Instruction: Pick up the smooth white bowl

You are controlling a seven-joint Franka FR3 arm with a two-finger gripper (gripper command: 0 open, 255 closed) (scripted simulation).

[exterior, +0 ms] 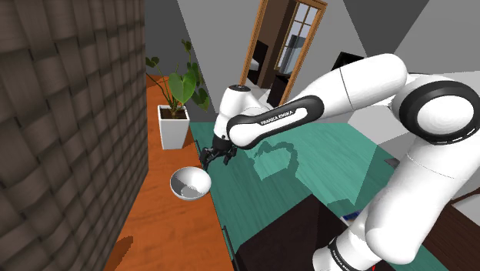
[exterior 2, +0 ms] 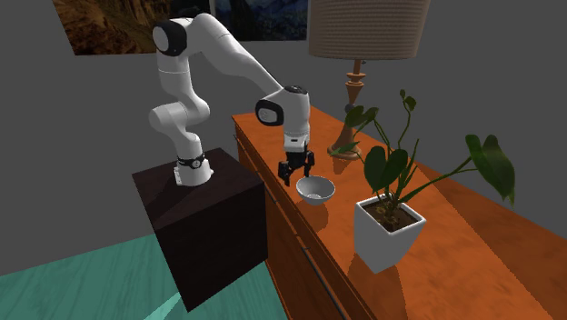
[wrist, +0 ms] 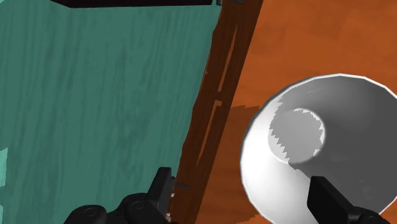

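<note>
The white bowl stands upright on the orange wooden sideboard top, near its front edge. In the shoulder view it lies at 7 o'clock of the gripper. The white plant pot stands apart at 11 o'clock of the bowl. The gripper's fingers are spread wide and grasp nothing. In the wrist view one finger overlaps the bowl's interior and the other the sideboard's edge.
</note>
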